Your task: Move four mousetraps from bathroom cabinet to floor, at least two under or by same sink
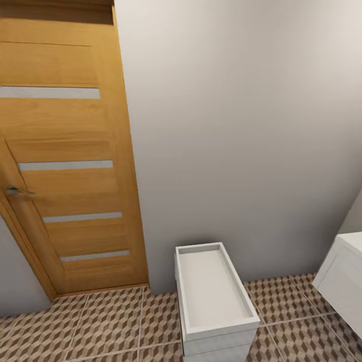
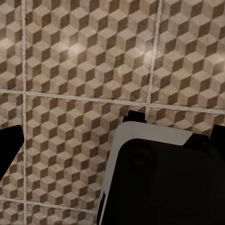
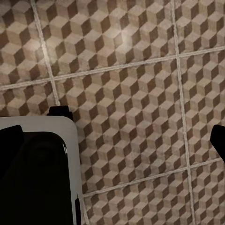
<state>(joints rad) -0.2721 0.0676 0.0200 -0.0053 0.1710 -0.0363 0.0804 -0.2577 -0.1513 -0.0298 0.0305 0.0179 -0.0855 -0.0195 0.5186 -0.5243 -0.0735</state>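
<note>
Hand states first: dark fingertips of the left hand (image 2: 112,136) sit wide apart at the wrist picture's edges, holding nothing; the right hand (image 3: 117,140) is equally wide and bare. Both hang over the bathroom floor (image 1: 110,322). Ahead stand a grey wall (image 1: 241,125), a wooden door (image 1: 65,166), a white drawer unit (image 1: 213,296) and a white vanity corner (image 1: 344,281).
</note>
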